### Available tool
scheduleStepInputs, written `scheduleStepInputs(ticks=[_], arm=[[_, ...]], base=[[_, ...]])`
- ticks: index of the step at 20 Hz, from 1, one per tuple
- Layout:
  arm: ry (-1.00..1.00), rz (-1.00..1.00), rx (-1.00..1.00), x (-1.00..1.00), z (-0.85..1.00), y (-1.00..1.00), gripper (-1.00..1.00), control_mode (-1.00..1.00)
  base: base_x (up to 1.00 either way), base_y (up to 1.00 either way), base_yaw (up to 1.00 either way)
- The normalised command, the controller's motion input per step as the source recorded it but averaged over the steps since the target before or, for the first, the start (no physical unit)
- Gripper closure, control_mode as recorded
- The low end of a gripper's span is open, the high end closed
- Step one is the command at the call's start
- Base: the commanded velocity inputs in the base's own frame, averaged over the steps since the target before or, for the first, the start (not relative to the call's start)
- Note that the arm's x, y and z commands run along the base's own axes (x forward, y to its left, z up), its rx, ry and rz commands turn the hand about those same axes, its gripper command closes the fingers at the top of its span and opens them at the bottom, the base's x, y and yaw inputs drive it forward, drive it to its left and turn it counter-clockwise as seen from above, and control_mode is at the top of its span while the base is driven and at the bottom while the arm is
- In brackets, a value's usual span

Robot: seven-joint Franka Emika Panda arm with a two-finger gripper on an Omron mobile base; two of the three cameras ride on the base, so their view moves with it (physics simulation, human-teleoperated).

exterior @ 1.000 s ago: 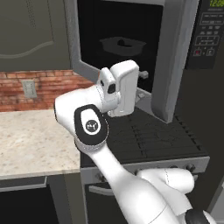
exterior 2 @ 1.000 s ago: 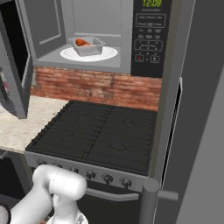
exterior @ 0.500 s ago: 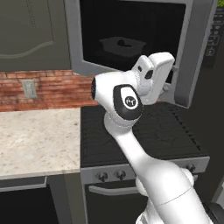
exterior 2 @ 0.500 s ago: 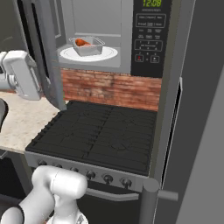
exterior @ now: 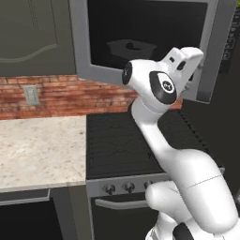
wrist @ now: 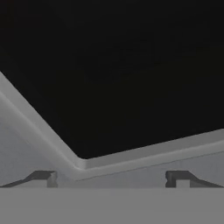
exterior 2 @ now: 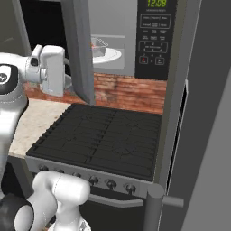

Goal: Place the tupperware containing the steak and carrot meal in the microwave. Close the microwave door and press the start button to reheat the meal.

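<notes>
Both jaws spread against microwave door (wrist: 131, 87)

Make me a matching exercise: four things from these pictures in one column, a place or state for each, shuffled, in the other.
Things:
1. tupperware
2. door
3. gripper
4. display

Places or states:
A. partly swung, not yet shut
B. on the white turntable inside the microwave
C. fingers apart, facing the door's grey frame and dark glass
D. green digits above the keypad

Pairs: 1-B, 2-A, 3-C, 4-D
</notes>
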Motion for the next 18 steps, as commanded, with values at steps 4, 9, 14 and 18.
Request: scheduleStepInputs(ticks=[4,9,14,18], arm=[[0.01,0.18,0.14,0.66,0.00,-0.22,-1.00,-1.00],[0.00,0.26,0.05,0.73,0.00,-0.02,-1.00,-1.00],[0.00,0.29,0.00,0.71,0.00,0.00,-1.00,-1.00],[-0.02,0.31,0.00,0.71,0.00,0.00,-1.00,-1.00]], base=[[0.00,0.00,0.00],[0.00,0.00,0.00],[0.00,0.00,0.00],[0.00,0.00,0.00]])
